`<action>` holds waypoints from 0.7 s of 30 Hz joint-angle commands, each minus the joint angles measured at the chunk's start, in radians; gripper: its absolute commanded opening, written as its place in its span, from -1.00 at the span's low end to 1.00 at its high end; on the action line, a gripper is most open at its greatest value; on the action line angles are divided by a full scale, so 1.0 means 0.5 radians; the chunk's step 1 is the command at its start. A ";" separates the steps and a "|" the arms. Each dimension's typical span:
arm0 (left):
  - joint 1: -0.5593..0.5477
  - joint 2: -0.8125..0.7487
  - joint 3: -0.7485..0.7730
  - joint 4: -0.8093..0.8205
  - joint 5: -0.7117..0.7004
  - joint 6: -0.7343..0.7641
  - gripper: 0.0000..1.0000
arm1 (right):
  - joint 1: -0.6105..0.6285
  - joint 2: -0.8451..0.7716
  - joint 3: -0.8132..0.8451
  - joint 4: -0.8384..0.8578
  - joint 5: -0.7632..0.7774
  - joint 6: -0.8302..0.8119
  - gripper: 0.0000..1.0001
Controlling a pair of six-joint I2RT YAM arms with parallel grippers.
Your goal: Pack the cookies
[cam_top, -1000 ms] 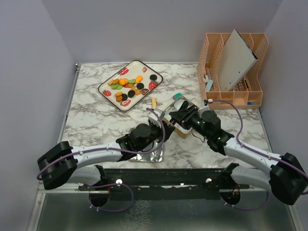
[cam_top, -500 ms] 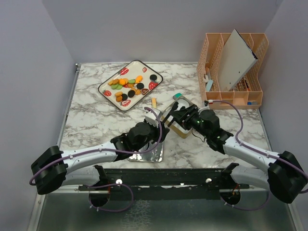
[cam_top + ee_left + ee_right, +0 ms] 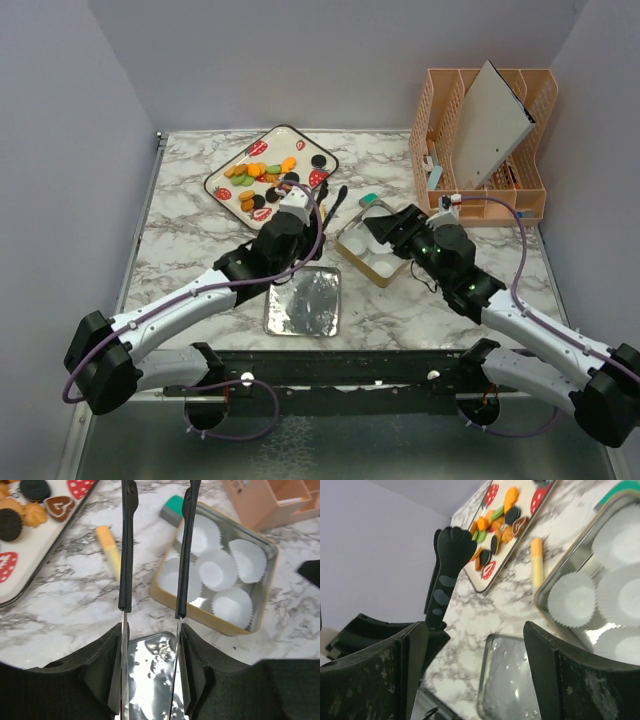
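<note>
The cookies point(image 3: 262, 180) lie in orange, black, green and brown on a strawberry-print tray point(image 3: 228, 168) at the back left; they also show in the wrist views point(image 3: 34, 489) point(image 3: 496, 524). My left gripper point(image 3: 300, 215) point(image 3: 151, 635) is shut on black-tipped metal tongs point(image 3: 126, 555) point(image 3: 447, 565), whose tips point(image 3: 338, 195) point between the tray and the tin. The open tin point(image 3: 350, 248) point(image 3: 262, 595) holds white paper cups point(image 3: 217, 570) point(image 3: 572, 600). My right gripper point(image 3: 390, 225) point(image 3: 475, 645) hangs open over the tin's right side, holding nothing.
The tin's shiny lid point(image 3: 302, 300) point(image 3: 150, 680) lies flat near the front edge. A yellow stick point(image 3: 109, 550) point(image 3: 536, 562) and a green block point(image 3: 172, 507) lie by the tin. An orange desk organiser point(image 3: 485, 150) stands at the back right.
The left arm swung away from the tin toward the tray, carrying the tongs. The right gripper opened wide and drew back to the right.
</note>
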State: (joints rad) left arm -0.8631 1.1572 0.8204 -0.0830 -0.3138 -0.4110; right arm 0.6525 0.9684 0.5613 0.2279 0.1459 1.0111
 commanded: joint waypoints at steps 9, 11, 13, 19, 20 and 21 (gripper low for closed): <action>0.526 0.062 0.321 -0.738 0.196 0.183 -0.05 | -0.013 -0.456 0.053 -0.396 0.662 -0.837 0.92; 0.599 0.105 0.374 -0.803 0.210 0.202 -0.05 | -0.013 -0.515 0.061 -0.439 0.717 -0.909 0.92; 0.678 0.149 0.408 -0.850 0.240 0.219 -0.05 | -0.013 -0.585 0.074 -0.497 0.758 -0.970 0.93; 0.959 0.325 0.520 -0.925 0.463 0.257 -0.05 | -0.013 -0.767 0.091 -0.644 0.825 -1.102 0.93; 1.011 0.349 0.530 -0.933 0.491 0.253 -0.04 | -0.013 -0.794 0.092 -0.673 0.830 -1.117 0.94; 1.060 0.372 0.539 -0.942 0.517 0.249 -0.04 | -0.013 -0.821 0.090 -0.701 0.840 -1.128 0.94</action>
State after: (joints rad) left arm -0.4187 1.3006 1.0443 -0.5045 -0.1593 -0.3054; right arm 0.6521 0.6048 0.5743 -0.0338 0.5018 0.5179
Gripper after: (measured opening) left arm 0.481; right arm 0.965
